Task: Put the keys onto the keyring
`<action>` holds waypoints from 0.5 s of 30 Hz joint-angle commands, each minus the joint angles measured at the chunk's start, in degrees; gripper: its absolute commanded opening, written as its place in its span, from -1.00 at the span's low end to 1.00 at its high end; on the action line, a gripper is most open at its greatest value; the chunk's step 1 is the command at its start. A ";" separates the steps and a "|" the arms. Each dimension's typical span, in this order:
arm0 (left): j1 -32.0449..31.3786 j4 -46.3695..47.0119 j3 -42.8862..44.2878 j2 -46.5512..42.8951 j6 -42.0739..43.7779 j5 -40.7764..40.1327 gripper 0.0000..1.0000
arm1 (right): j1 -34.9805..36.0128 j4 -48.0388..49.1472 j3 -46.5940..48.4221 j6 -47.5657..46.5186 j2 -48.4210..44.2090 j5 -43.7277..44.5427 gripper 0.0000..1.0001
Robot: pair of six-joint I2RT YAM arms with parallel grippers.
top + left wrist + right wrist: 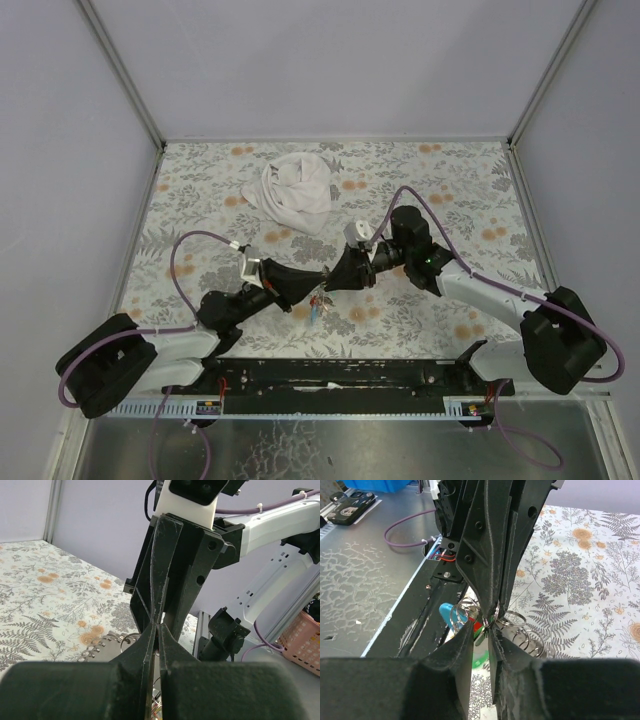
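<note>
From above, your left gripper (314,284) and right gripper (332,281) meet tip to tip, with the keys (318,303) dangling just beneath. The left wrist view shows the left jaws pressed together. In the right wrist view they seem to pinch the keyring (496,615). Your right jaws stand narrow around a green key (478,625), but you cannot tell if they grip it. This looks like mid-threading; next, work that key onto the ring.

The left hand (496,611) and right hand (481,630) are moulded in matt black plastic, scuffed along the edges. The keyring (511,625) is made of bright polished metal, and the keys (479,626) are headed in coloured plastic. The tabletop (450,190) is covered in a matt floral print.
</note>
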 commanded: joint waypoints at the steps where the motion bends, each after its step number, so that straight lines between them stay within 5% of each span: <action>1: 0.23 6.55 1.78 -0.19 -0.14 0.07 -1.00 | -0.05 4.03 1.97 1.86 0.50 -2.67 -0.61; 6: 0.23 6.44 1.09 -0.46 0.04 -0.05 -0.97 | -0.05 -3.37 2.83 -2.83 -1.12 0.84 -0.98; 15: 1.88 -11.05 0.56 -8.92 6.57 2.70 -0.35 | -0.05 -38.49 14.89 -19.85 -3.09 12.53 -1.00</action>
